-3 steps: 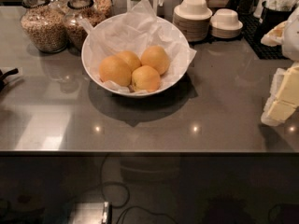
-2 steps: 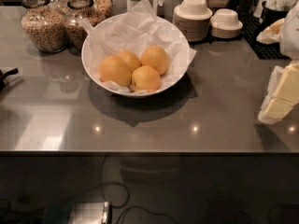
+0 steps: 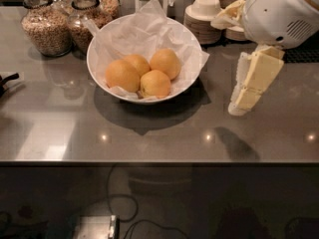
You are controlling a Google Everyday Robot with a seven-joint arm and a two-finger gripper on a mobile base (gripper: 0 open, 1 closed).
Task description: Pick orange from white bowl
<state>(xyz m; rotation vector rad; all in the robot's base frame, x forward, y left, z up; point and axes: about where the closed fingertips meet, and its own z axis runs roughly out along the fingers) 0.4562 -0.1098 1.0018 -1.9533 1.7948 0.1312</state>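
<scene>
The white bowl (image 3: 91, 66) stands on the grey counter at the centre left, lined with crinkled white paper. Several oranges (image 3: 122, 75) lie together in it. My gripper (image 3: 247, 92) hangs over the counter to the right of the bowl, pointing down and a little left, its tip well above the counter surface. It is apart from the bowl and holds nothing that I can see. The white arm housing (image 3: 281, 11) fills the upper right corner.
Several glass jars of grains (image 3: 47, 26) stand behind the bowl at the back left. Stacks of cream paper bowls (image 3: 202, 16) stand at the back right, partly behind the arm. A dark object (image 3: 6, 81) pokes in at the left edge. The counter's front edge (image 3: 149, 161) runs across below.
The arm and gripper have moved left and further into view, closer to the bowl. The bowl and oranges have not moved.
</scene>
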